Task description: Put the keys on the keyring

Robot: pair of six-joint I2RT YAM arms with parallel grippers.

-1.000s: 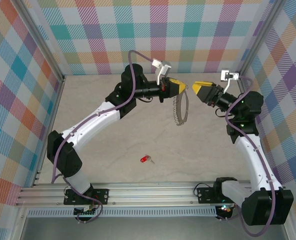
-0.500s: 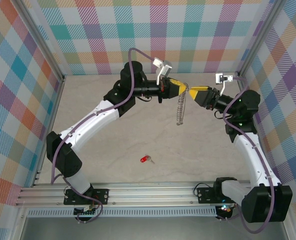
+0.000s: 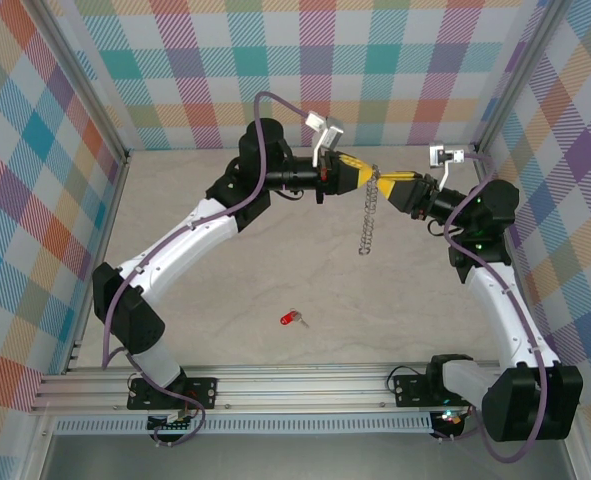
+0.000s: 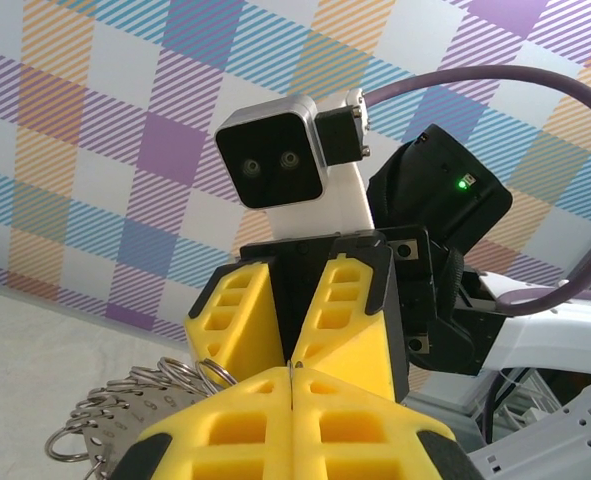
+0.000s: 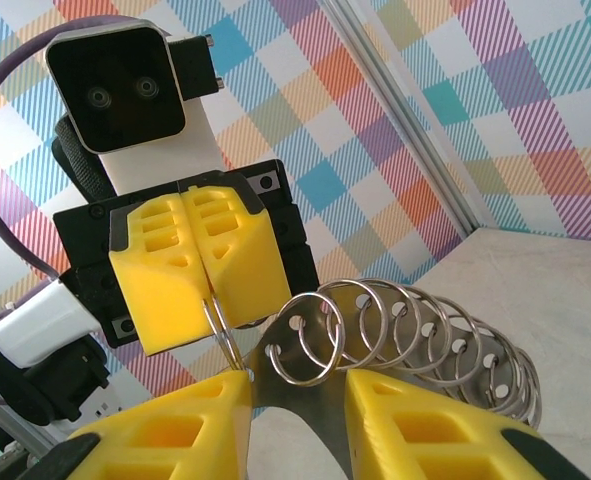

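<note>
The keyring, a chain of silver rings on a punched metal strip, hangs in mid-air between both grippers. My left gripper is shut on its top ring, a thin wire pinched between the yellow fingertips. My right gripper faces it tip to tip. Its jaws stand open around the strip and first ring of the keyring, and the left fingertip touches the pinched ring. The red-headed key lies alone on the table, well below and nearer than the grippers.
Checked walls enclose the beige table on three sides. An aluminium rail carrying both arm bases runs along the near edge. The grippers meet high near the back wall.
My right gripper has moved left to meet the left one and its jaws have narrowed around the keyring. The chain swung slightly right and now hangs straighter. The key stayed put.
</note>
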